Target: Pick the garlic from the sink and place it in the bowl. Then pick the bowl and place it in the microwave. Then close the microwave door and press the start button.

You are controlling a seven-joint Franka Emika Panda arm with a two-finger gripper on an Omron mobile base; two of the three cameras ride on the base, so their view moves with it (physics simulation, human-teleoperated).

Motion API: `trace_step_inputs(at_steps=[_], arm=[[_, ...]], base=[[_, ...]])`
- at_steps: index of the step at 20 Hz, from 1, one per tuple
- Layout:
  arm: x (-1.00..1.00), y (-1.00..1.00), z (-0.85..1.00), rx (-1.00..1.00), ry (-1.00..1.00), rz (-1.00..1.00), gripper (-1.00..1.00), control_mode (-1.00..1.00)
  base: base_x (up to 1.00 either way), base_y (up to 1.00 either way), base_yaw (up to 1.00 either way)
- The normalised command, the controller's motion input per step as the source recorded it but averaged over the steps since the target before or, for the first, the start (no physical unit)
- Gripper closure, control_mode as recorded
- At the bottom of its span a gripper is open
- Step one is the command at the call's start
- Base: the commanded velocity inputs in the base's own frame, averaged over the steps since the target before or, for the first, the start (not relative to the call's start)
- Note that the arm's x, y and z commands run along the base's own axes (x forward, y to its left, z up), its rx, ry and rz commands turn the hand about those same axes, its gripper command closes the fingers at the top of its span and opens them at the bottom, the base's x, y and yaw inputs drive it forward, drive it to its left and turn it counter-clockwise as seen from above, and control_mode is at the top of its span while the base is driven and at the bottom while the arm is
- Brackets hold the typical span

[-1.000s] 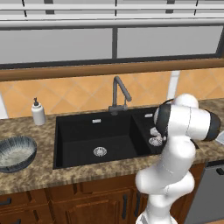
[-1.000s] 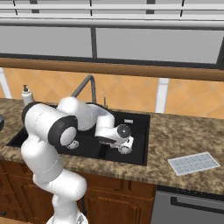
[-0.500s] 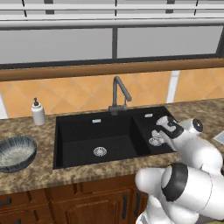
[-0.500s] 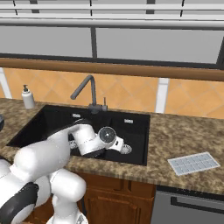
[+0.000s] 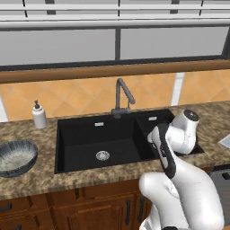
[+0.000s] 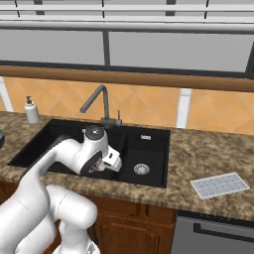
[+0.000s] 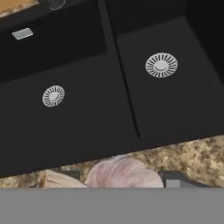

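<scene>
- The garlic (image 7: 124,173), a pale pinkish-white bulb, sits between the two dark fingertips (image 7: 177,179) at the bottom of the hand view, so the gripper (image 7: 118,180) is partly closed around it and holding it
- Bulb and gripper are lifted above the front edge of the sink (image 5: 85,148), with the brown speckled counter (image 7: 192,157) just beneath them and both black basins beyond
- The wide basin shows its silver drain (image 7: 53,96); the narrow basin shows a larger silver drain strainer (image 7: 161,65)
- Compared with half a second ago, the white arm (image 5: 173,148) has pulled back toward the front edge of the counter, and its wrist now stands over the divider between the basins rather than down inside the narrow basin
- The bowl (image 5: 15,157), dark blue-grey outside and pale inside, rests at the left end of the counter, well apart from the gripper, unmoved
- A grey gooseneck faucet (image 5: 122,96) stands at the back edge of the sink
- A white soap dispenser (image 5: 39,115) stands at the back left
- A pale gridded mat (image 6: 219,185) lies on the counter to the right
</scene>
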Motion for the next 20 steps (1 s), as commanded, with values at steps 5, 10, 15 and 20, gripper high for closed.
trace_step_inputs(at_steps=[5,10,15,20], arm=[[-0.43,0.96,0.01,0.0,0.2,0.0,1.0,-1.0],[-0.4,0.97,0.15,0.0,0.19,0.0,1.0,-1.0],[-0.24,1.0,0.34,-0.01,0.14,0.0,1.0,-1.0],[-0.11,0.98,0.56,-0.03,0.03,0.01,1.0,-1.0]], base=[[0.0,0.0,0.0],[0.0,0.0,0.0],[0.0,0.0,0.0],[0.0,0.0,0.0]])
